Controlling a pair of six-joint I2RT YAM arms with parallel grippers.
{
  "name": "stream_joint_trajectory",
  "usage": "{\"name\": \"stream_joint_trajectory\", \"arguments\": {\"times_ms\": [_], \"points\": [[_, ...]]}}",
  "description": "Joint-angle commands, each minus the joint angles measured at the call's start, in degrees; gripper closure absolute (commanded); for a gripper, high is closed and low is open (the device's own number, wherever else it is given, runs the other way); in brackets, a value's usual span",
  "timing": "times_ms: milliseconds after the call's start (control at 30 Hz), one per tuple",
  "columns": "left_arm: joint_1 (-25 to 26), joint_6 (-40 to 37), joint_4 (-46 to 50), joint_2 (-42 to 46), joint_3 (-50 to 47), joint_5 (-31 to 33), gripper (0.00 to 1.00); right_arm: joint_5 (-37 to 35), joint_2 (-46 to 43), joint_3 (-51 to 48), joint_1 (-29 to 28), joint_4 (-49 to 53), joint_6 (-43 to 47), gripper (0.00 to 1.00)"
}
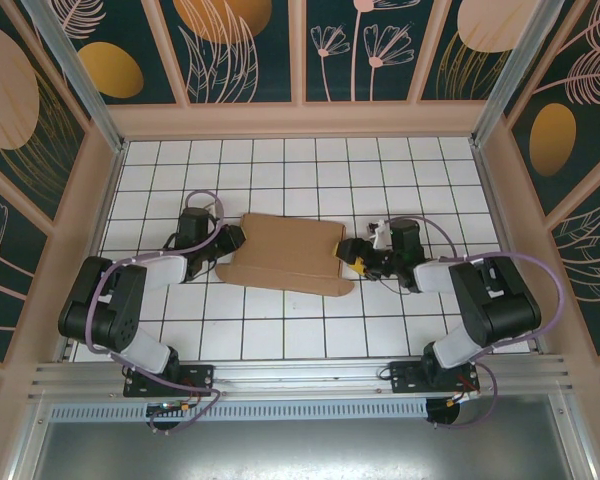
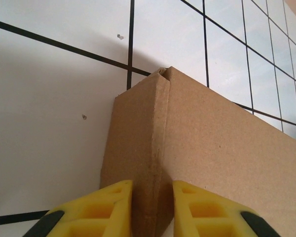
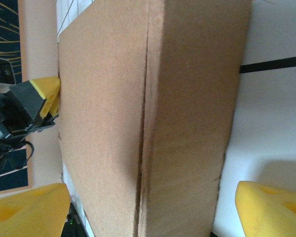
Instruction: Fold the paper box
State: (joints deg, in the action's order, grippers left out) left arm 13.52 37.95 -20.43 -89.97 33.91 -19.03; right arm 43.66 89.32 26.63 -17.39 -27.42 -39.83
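The paper box [image 1: 286, 252] is a shallow brown cardboard box lying flat on the middle of the tiled floor. My left gripper [image 1: 232, 240] is at its left end. In the left wrist view both yellow fingers [image 2: 113, 202] stand a little apart at a corner of the paper box [image 2: 207, 138], so the left gripper [image 2: 153, 186] is not yet shut on it. My right gripper [image 1: 355, 258] is at the right end of the box. In the right wrist view it [image 3: 150, 212] stands wide open, straddling the end of the paper box [image 3: 153, 98], with bare floor showing beside one finger [image 3: 274, 207].
The white tiled floor [image 1: 280, 330] runs all round the box. Patterned walls with tan frames [image 1: 300, 118] enclose the back and both sides. A metal rail [image 1: 300, 372] carrying both arm bases crosses the near edge.
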Motion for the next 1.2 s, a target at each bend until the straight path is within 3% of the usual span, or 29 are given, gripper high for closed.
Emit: {"name": "stream_joint_trajectory", "arguments": {"times_ms": [0, 567, 833, 1033, 1167], "points": [[-2.05, 0.26, 7.74, -3.63, -1.51, 0.42, 0.8, 1.45, 4.77, 0.65, -0.72, -1.74, -0.07, 0.12], [-9.28, 1.62, 6.33, -9.69, -0.93, -8.32, 0.88, 1.93, 11.98, 6.48, -0.46, 0.46, 0.45, 0.1], [-9.48, 1.53, 6.02, -11.79, -0.07, -9.61, 0.89, 6.22, 15.91, 10.6, -1.72, 0.17, 0.51, 0.12], [-9.47, 2.86, 5.24, -10.75, 0.1, -10.3, 0.87, 6.58, 15.28, 10.59, -3.23, -1.46, -1.1, 0.28], [-9.47, 1.77, 10.03, -5.69, 2.35, -6.84, 0.73, 4.55, 13.67, 8.15, -2.96, -4.08, -4.49, 0.4]]}}
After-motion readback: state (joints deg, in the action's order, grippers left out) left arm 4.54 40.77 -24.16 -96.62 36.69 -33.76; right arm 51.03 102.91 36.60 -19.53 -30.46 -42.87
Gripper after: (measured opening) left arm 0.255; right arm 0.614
